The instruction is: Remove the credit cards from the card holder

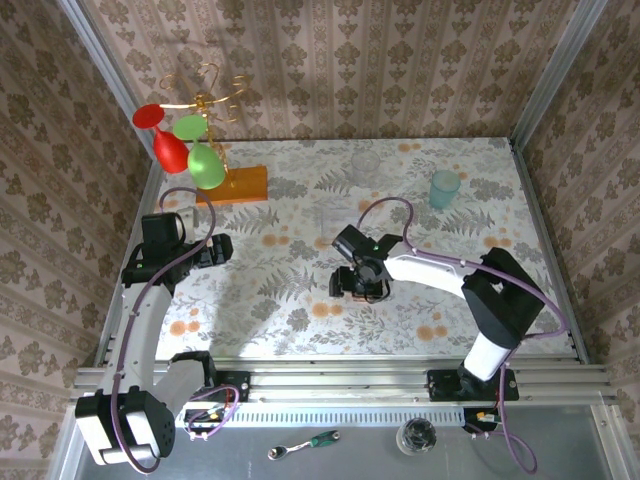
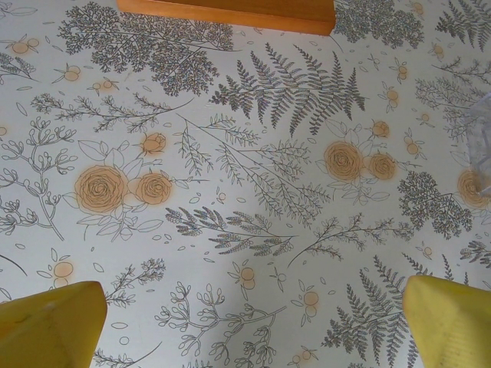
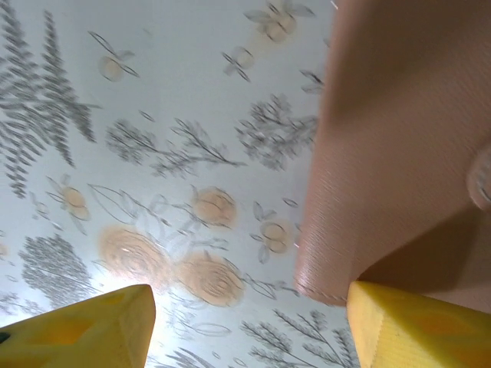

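The card holder [image 3: 399,138] shows as a reddish-brown leather flap at the right of the right wrist view, close to the camera. Its lower corner rests against my right gripper's [image 3: 249,326] right-hand fingertip [image 3: 414,330]. Bare floral tablecloth shows across the wide gap to the other finger, so the jaws stand open. From above, the right gripper [image 1: 353,284] is low over the table's middle and covers the holder. The credit cards are hidden. My left gripper [image 2: 253,326] hovers wide open over bare cloth at the left [image 1: 222,247].
An orange wooden slab [image 1: 240,185] lies at the back left, its edge [image 2: 230,11] ahead of the left gripper. Red and green wine glasses [image 1: 190,150] hang on a gold stand behind it. A teal cup [image 1: 445,187] and a clear glass [image 1: 366,160] stand at the back.
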Robot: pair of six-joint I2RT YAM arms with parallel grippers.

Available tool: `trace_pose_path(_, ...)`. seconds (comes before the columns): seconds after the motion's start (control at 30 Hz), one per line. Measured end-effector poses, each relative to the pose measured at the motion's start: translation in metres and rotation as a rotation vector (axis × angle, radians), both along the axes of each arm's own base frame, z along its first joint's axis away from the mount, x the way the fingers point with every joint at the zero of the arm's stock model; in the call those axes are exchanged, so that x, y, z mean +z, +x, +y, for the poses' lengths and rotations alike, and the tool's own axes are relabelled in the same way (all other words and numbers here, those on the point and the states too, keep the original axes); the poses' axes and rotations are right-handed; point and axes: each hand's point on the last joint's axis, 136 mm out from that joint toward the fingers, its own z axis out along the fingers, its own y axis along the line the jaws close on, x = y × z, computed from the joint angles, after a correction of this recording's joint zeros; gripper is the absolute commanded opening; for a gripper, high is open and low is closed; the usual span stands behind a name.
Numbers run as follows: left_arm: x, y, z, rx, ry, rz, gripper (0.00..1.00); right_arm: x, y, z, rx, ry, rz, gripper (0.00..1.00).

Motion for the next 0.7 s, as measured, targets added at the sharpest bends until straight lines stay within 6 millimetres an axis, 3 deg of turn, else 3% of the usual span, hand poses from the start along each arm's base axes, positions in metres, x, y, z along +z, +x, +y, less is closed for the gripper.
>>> trace_pose_path(0.23,0.000,0.000,0.000,0.000,0.000,0.000,1.00,0.017,0.013,-0.001,0.017,-0.035,-0.046,0.72)
trace_pose_path(0.57,0.000,0.000,0.000,0.000,0.000,0.000,1.00,0.011,0.037,-0.051,-0.053,-0.153,-0.049,0.87)
trace_pose_path(0.7,0.000,0.000,0.000,0.000,0.000,0.001,1.00,-0.003,0.041,-0.061,-0.065,-0.186,-0.019,0.88)
